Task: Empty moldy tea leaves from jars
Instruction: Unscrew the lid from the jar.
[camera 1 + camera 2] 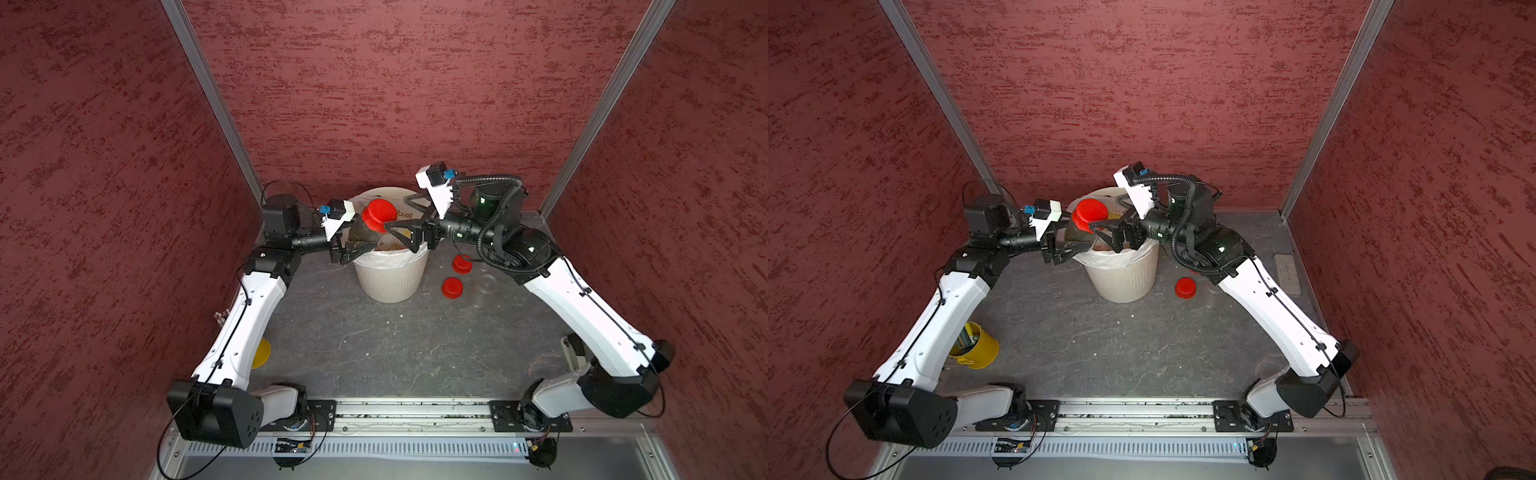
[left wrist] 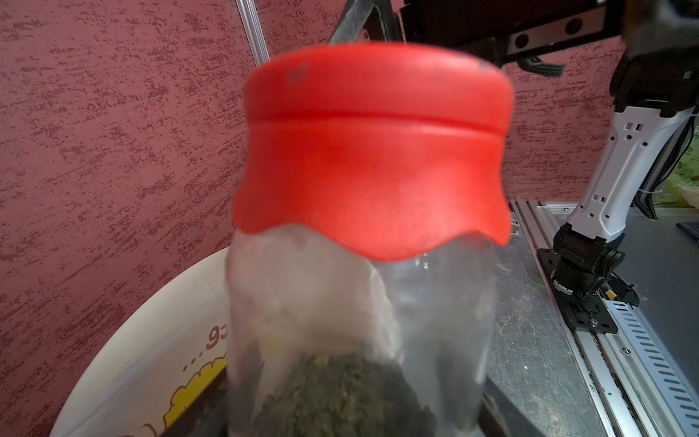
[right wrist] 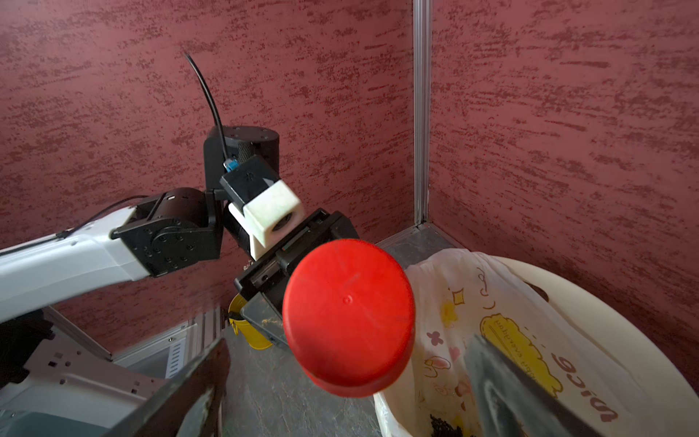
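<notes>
Item: small clear cylindrical jar [image 1: 366,236] with round red screw lid [image 1: 378,214], dark leaves inside, held tilted over the cream ribbed bin [image 1: 390,278], your left gripper [image 1: 360,248] clamped on its body. Your right gripper [image 1: 398,212]: jaws spread wide beside the lid, holding nothing.

The jar [image 2: 435,302] was clear plastic, cloudy in patches, and its red lid [image 2: 374,151] was smooth moulded plastic with a soft sheen. The bin [image 1: 390,278] looked like matt cream plastic, ribbed outside, lined with a thin, crinkled white plastic bag [image 3: 454,302]. The table [image 1: 395,345] had a dull grey, stone-like veined surface. The walls [image 1: 374,83] were rough and matt, the corner posts [image 1: 205,83] brushed metal. The arm shells [image 1: 249,307] were glossy white plastic, and the yellow bucket [image 1: 980,349] was shiny.
</notes>
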You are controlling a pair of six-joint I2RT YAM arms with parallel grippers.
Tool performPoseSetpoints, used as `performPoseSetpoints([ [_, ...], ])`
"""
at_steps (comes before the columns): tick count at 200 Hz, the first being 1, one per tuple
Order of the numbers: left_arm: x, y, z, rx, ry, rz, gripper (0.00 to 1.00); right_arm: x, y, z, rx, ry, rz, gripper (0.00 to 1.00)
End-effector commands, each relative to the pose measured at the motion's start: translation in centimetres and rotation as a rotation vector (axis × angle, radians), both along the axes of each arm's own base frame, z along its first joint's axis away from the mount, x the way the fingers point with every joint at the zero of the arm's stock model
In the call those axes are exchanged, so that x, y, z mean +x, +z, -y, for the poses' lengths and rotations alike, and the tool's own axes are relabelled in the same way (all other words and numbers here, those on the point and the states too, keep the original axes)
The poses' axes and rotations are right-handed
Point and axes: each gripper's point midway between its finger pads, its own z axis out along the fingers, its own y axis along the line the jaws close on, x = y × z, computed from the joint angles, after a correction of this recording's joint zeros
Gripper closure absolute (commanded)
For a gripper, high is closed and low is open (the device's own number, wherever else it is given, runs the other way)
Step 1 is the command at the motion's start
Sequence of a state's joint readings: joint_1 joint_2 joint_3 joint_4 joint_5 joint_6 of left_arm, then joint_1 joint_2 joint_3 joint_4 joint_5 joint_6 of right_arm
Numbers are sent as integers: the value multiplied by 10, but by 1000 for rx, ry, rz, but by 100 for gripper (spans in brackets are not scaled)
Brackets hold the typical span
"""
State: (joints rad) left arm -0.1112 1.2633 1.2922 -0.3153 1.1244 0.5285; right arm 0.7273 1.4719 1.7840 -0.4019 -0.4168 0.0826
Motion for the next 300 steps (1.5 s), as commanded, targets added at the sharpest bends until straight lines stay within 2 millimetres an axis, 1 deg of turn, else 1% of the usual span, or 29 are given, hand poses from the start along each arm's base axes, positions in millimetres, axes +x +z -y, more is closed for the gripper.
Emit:
performPoseSetpoints([
  [1, 2, 12, -2, -9, 4, 27, 37, 0, 10, -4, 48, -29, 4, 2],
  [11, 2, 12, -2, -9, 4, 27, 37, -1, 9, -8, 40, -25, 7, 3],
  [52, 1, 12, -2, -7, 6, 27, 37, 4, 1, -19, 0, -48, 9, 5],
  [80, 1, 12, -2, -7, 5, 28, 37, 8, -4, -23, -18, -57, 3, 6],
  [138, 2, 11, -2, -7, 4, 23, 37, 14, -7, -26, -30, -71, 1, 12],
  [201, 1, 11, -1, -7, 2, 23, 37, 17, -8, -34, -43, -51, 3, 15],
  [222, 1, 12, -2, -7, 3, 26, 37, 19, -11, -36, -51, -49, -2, 18],
  [263, 2, 11, -2, -7, 3, 24, 37, 19, -14, -37, -62, -47, -8, 21],
  [300, 2, 11, -1, -8, 0, 21, 37, 19, -16, -37, -67, -50, -1, 29],
])
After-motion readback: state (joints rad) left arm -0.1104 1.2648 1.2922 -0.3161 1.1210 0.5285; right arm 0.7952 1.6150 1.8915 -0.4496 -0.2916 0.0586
